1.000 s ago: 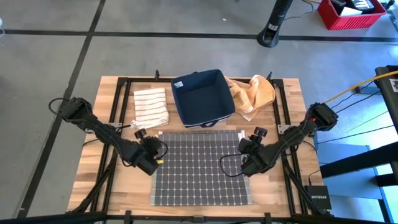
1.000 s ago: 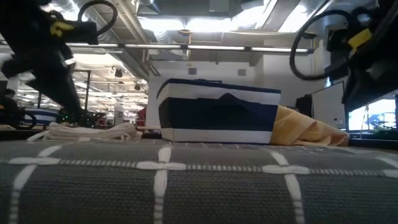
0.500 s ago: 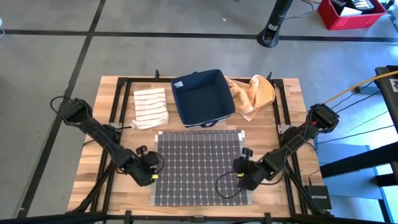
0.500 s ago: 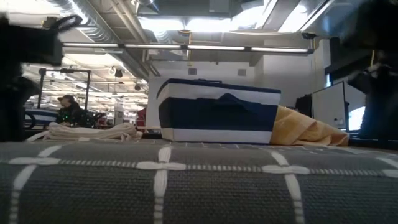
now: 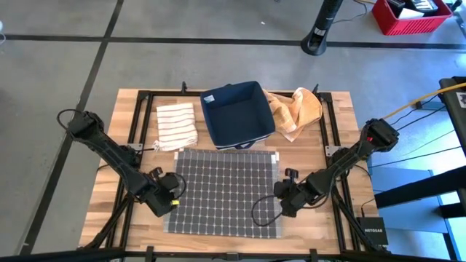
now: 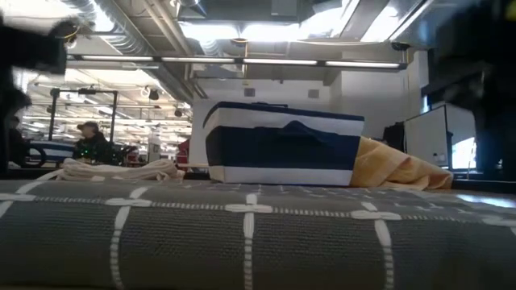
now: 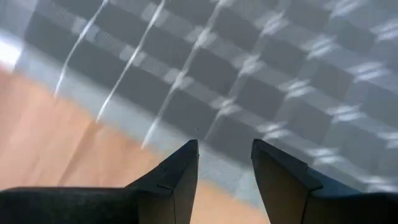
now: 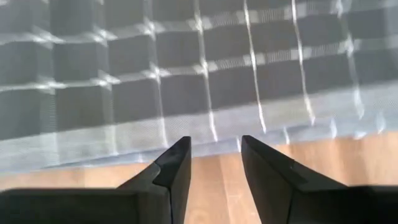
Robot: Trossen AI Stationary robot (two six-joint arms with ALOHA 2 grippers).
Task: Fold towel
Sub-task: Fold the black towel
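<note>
A: Grey checked towel (image 5: pixel 224 192)?
B: Spread flat on the near half of the wooden table (image 5: pixel 331 145), slightly skewed, near edge close to the table's near edge. Fills the foreground in the low view (image 6: pixel 242 242).

A: Left gripper (image 5: pixel 169 201)?
B: Low at the towel's left edge, toward the near corner. Wrist view: both dark fingers (image 7: pixel 174 180) apart, a gap between them, towel edge and bare wood just ahead. Nothing between the fingers; not grasping.

A: Right gripper (image 5: pixel 284 205)?
B: Low at the towel's right edge, toward the near corner. Wrist view: fingers (image 8: pixel 171 171) parted, towel hem and wood visible through the gap. Released, holding nothing.

A: Elsewhere on the table?
B: Navy fabric bin (image 5: pixel 237 114) at far centre, just beyond the towel's far edge. Striped folded cloth (image 5: pixel 177 126) left of the bin. Crumpled tan cloth (image 5: pixel 295 110) right of the bin, touching it. A seated person (image 6: pixel 90 143) far off in the room, low view only.
</note>
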